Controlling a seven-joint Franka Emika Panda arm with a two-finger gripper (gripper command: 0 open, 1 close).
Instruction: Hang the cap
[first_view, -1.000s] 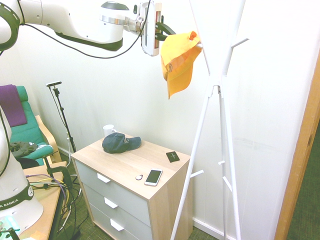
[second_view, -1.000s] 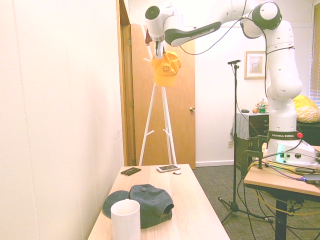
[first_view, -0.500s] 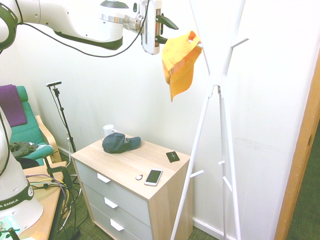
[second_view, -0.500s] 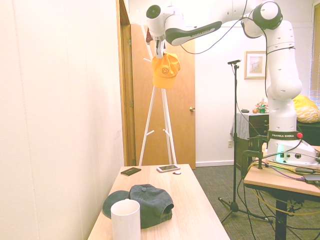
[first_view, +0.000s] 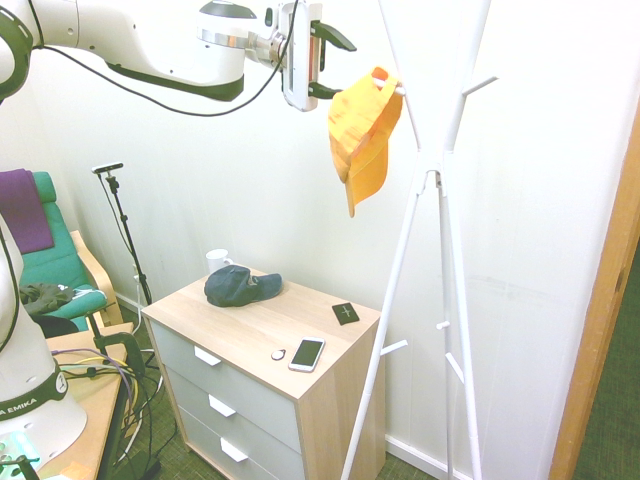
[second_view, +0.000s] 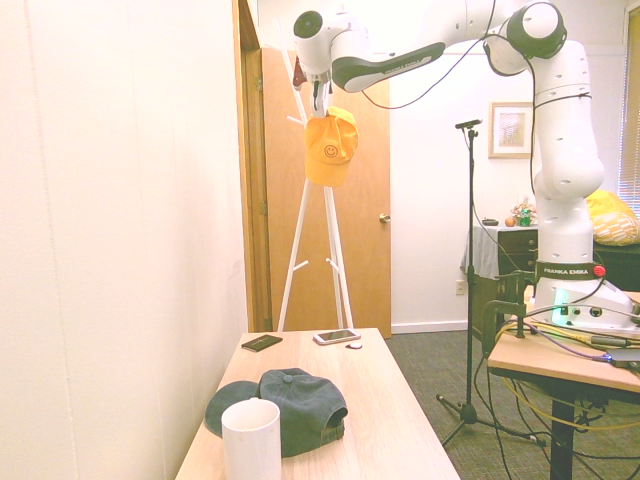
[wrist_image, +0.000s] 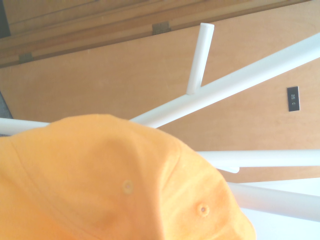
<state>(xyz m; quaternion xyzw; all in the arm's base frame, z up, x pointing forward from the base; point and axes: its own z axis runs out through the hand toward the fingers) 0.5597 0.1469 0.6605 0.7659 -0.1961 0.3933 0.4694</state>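
Booth: The yellow-orange baseball cap (first_view: 365, 130) is up on the white coat rack (first_view: 452, 200), slung by its rear opening over an upper peg (first_view: 398, 90), brim pointing down! And the fingers (first_view: 346, 70) stand spread, one above the other, with no pinch on the fabric.

Pitchside: Looks like the release, with only the retreat to come. But see that lower finger, right at the crown's edge! Whether it touches, the view can't settle. If it's caught in the cloth, backing off could drag the cap along the peg and off its end.

Booth: So a straight, slow pull away from the rack would be the safe call?

Pitchside: That's the one. Drop the wrist early and the lower finger could shove the crown down; swing sideways and it might twist the opening round the peg. Soft fabric folds and snags easily.

Booth: And how secure is the hang itself?

Pitchside: Hard to judge, because the cap hides part of the peg. If the opening sits near the tip, a small knock to the rack could shake it loose. Down it goes, perhaps towards the wooden dresser (first_view: 335, 385) or the floor!
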